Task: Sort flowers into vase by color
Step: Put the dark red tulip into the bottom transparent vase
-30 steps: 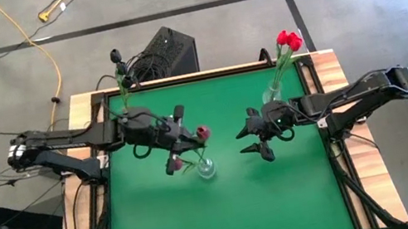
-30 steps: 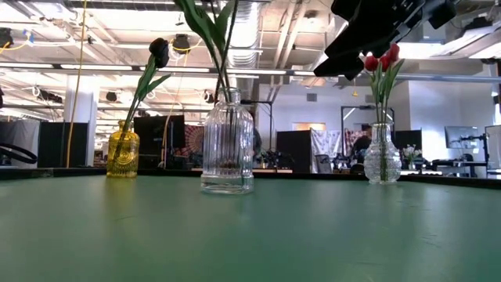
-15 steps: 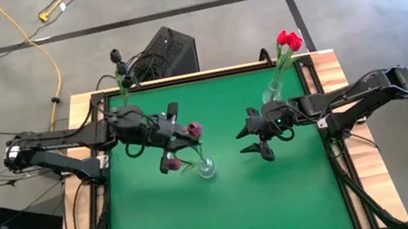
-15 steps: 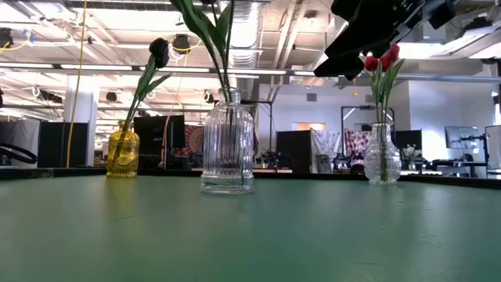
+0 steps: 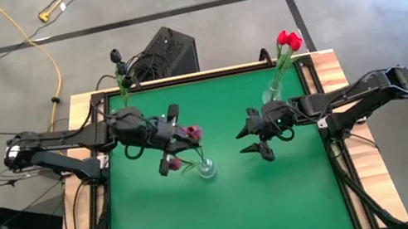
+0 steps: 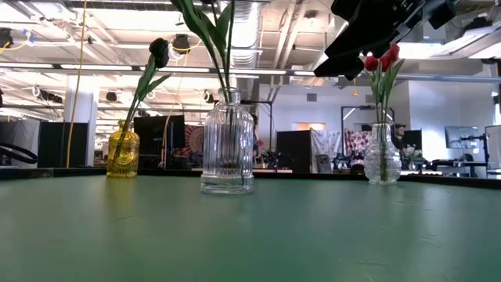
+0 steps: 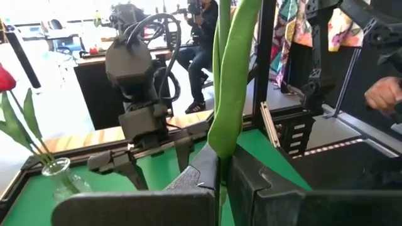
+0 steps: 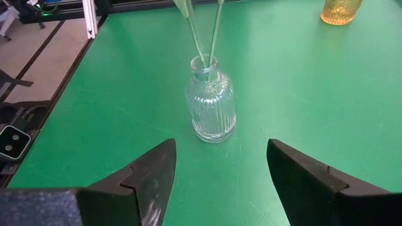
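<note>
My left gripper (image 5: 177,140) (image 7: 223,166) hovers just left of the ribbed clear vase (image 5: 206,167) (image 6: 227,149) (image 8: 211,113) and is shut on a crimson tulip (image 5: 191,134). Two green stems (image 8: 204,31) stick into that vase's neck, and a second crimson head (image 5: 172,164) shows beside the gripper. My right gripper (image 5: 255,141) (image 8: 220,169) waits open to the vase's right, above the table. Red tulips (image 5: 288,39) (image 6: 381,59) stand in a clear vase (image 5: 272,94) (image 6: 381,157) at the far right. A near-black tulip (image 5: 117,58) (image 6: 159,51) stands in a yellow vase (image 6: 123,153) at the far left. My left gripper pinches the tulip's green stem and leaf (image 7: 221,135) between its two fingers. The fingers come about level from the table's left and lie across the stem. The stem leans left, with its lower end (image 8: 202,53) in the ribbed vase's neck and its head past the fingers.
The green table (image 5: 229,211) is bordered by a dark frame and wooden edges (image 5: 336,74). Bare green surface lies toward the near edge. A black box (image 5: 167,49) and cables sit beyond the far edge. A person's hand (image 7: 383,94) and a seated person (image 7: 201,37) show beyond the table.
My left gripper has drawn a little toward the table's left, still shut on the tulip. The crimson head has moved left with it and the stem leans more, while its lower end has stayed in the ribbed vase.
</note>
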`<state>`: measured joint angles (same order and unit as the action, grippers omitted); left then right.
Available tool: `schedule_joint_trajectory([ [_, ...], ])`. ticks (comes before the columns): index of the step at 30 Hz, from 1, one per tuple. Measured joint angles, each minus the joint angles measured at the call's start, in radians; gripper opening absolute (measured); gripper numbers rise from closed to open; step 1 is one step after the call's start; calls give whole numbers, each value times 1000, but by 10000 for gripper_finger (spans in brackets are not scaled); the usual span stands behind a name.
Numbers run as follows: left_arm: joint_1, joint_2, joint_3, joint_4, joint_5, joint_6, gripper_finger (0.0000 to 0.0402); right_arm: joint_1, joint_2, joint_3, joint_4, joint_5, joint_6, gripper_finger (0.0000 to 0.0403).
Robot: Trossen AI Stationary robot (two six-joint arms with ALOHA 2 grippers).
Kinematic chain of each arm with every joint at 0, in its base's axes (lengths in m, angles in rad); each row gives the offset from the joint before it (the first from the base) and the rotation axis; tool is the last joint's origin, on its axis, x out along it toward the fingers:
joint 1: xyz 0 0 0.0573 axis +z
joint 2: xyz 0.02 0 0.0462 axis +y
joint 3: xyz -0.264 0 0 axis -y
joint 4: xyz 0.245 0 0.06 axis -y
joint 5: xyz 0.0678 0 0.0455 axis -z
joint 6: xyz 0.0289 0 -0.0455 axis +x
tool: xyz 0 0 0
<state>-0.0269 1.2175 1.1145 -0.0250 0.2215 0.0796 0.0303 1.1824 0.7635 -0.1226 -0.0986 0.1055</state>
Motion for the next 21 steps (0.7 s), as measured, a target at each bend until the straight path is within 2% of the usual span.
schedule_joint_trajectory([
  [15, 0, 64, 1, 9, 0, 1, 0, 0, 0, 0, -7, 0, 0, 276],
  [21, 0, 84, 1, -58, 0, -5, 0, 0, 0, 0, -6, 0, 0, 276],
])
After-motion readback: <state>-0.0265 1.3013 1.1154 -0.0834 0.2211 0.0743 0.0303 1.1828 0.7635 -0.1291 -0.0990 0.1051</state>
